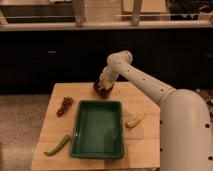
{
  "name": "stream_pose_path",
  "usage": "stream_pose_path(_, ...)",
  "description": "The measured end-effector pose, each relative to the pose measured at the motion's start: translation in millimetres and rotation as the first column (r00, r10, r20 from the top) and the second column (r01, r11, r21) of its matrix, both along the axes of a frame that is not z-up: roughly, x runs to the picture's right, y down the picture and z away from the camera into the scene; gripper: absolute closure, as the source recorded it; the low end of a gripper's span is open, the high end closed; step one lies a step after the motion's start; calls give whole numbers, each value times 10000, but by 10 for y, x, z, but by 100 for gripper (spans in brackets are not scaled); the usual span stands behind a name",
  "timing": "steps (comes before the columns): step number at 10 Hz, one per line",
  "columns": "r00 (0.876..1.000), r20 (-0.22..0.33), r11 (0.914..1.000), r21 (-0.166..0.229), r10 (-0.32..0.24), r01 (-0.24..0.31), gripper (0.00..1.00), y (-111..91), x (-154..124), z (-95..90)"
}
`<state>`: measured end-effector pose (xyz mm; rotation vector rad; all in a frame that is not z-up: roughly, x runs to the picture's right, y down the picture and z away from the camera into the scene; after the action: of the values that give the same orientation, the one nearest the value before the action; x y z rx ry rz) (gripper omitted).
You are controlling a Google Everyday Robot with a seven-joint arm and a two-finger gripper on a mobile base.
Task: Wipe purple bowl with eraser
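The claw (104, 86) hangs at the far edge of the wooden counter (140, 145), right over the purple bowl (101, 90), just beyond the green tray (98, 129). A yellow pepper (135, 121) lies right of the tray, a green pepper (58, 145) and dark grapes (64, 105) left.

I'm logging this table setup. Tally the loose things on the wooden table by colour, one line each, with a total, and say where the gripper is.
Green: 2, the green tray and the green pepper
Yellow: 1, the yellow pepper
Dark red-brown: 1, the grape cluster
Purple: 1, the purple bowl
Total: 5
The gripper is up above the purple bowl, at the table's far edge.
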<state>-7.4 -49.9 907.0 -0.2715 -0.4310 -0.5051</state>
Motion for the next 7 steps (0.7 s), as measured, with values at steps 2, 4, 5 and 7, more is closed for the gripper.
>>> stream_pose_path(2,9997,196,9999,-39,-108,109,100,4,-46,8)
stream_pose_path(4,9988,429,9997,-67,-218,222,100,6,-129,32)
stream_pose_path(5,9977,616,9996,-69,-286,291,100,2,-202,37)
stream_pose_path(7,9955,889,9994,-116,-317,328,100,5,-248,41)
